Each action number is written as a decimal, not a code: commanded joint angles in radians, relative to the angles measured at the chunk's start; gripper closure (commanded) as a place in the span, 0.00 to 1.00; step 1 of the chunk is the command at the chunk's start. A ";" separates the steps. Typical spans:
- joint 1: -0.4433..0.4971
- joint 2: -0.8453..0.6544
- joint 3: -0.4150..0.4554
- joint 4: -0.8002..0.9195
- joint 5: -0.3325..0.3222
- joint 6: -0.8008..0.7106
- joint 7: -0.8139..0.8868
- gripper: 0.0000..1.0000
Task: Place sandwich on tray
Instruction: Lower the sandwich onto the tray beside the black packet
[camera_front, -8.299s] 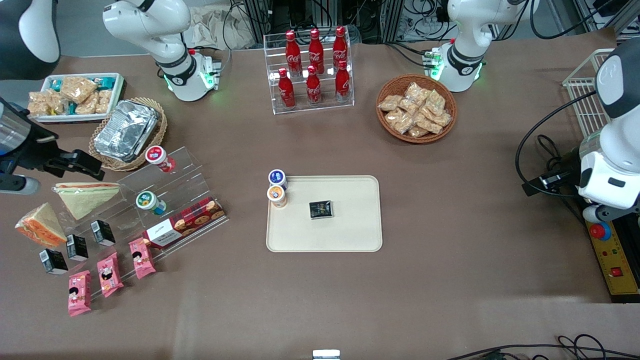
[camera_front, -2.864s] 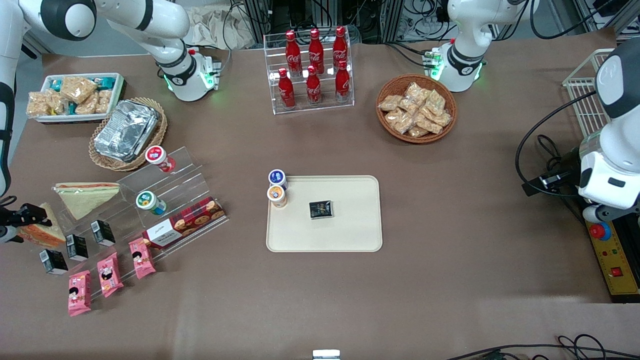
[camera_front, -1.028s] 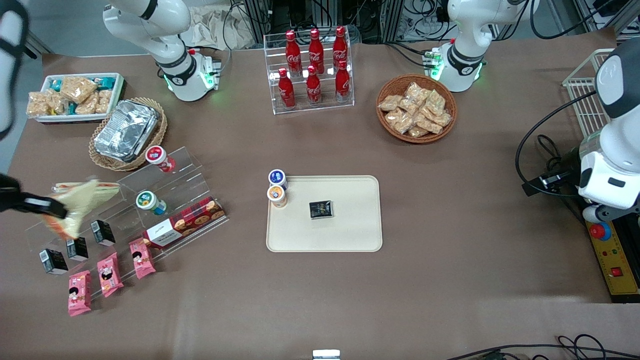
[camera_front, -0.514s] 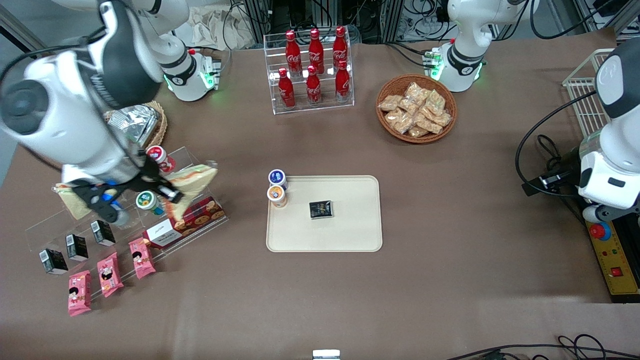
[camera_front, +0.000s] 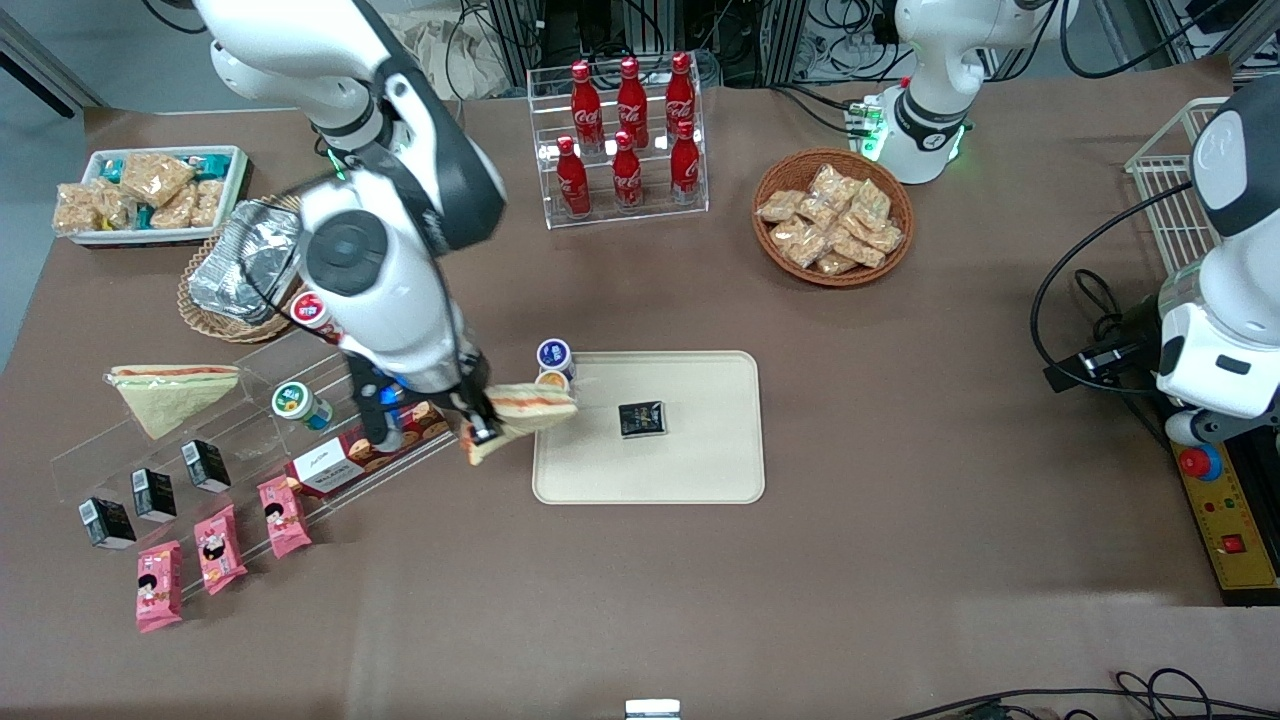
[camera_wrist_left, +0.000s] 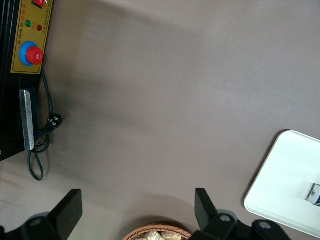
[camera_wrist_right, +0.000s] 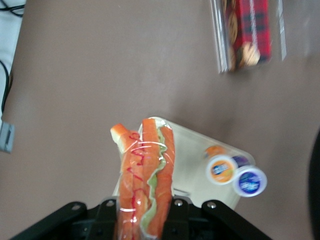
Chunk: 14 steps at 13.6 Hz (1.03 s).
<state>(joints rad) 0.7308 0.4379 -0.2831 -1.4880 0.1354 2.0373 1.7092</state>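
Sandwich (camera_front: 522, 413) in its clear wrap was clamped between the jaws of the right arm's gripper (camera_front: 483, 428), carried in the air above the edge of the tray (camera_front: 700, 470) that faces the working arm's end of the bench (camera_front: 900, 560). In the wrist view the sandwich (camera_wrist_right: 144, 180) stood up out of the gripper (camera_wrist_right: 142, 212) with its orange filling face showing, pinched at its lower end, and the corner of the tray (camera_wrist_right: 192, 165) lay beneath it.

On the tray sat a small dark packet (camera_front: 641, 419) near the middle. Two little lidded cups (camera_front: 553, 372) stood at the tray's corner, just beside the hanging wedge. A red biscuit box (camera_front: 372, 448) on a clear stepped stand (camera_front: 240, 420) lay toward the working arm's end, close under the arm.

To do this step well, I judged the arm should carry on over the tray until the wedge hangs above bare beige surface, nearer the front camera than the dark packet and away from the cups. It should then lower until the wrap rests on the tray before letting go. A drop from height could tip the wedge over the low rim.
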 joint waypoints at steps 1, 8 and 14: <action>0.012 0.138 -0.011 0.090 -0.008 0.084 0.188 1.00; 0.018 0.364 0.064 0.107 -0.005 0.438 0.443 1.00; 0.013 0.394 0.122 0.095 0.029 0.449 0.463 1.00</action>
<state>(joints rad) 0.7507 0.8167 -0.1766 -1.4278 0.1471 2.4964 2.1591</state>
